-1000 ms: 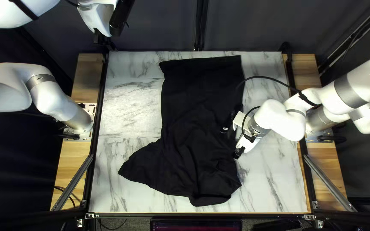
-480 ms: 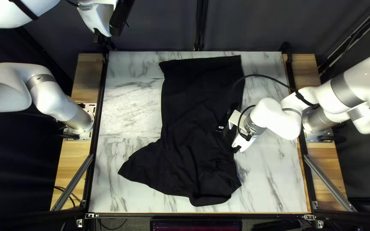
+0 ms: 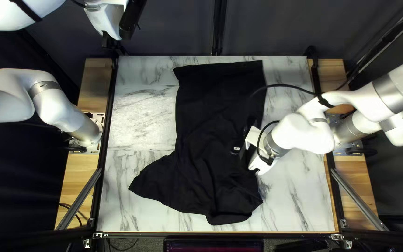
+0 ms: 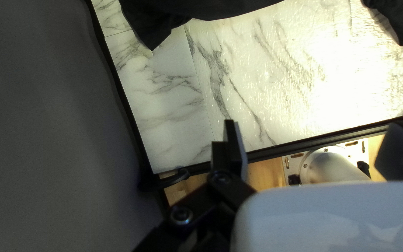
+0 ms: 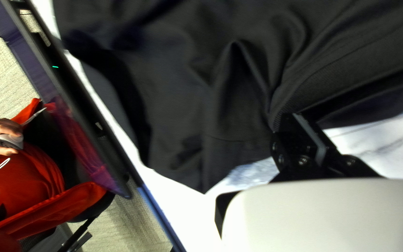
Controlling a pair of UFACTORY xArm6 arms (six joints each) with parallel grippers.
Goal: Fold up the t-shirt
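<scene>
Shirt point(image 3: 215, 140) is on the counter point(image 3: 141, 102), flattish toward the far edge, bunched toward the near edge, one corner splayed out at the left of the top left view. Not folded yet, by the look of it.

Handling: should be light, limp, no stiffness. Nothing fragile. Single layer may slip or drag its neighbours, so pinch at a hem or outer corner, deep enough to get every layer, and avoid the rumpled middle. Probably wants straightening before a fold.

Left hand point(image 4: 314, 128): released, fingers apart, nothing between them, up off the counter and clear of the shirt. Right hand point(image 5: 295, 128): down at the shirt's side, right by a crease; can't tell if it's clenched, released or grasping cloth.

Hard to see: black on black there, pale mount covers part of it. Neckline and layer count unreadable. Person's hand point(image 5: 3, 135) at the edge, rest cut off.
</scene>
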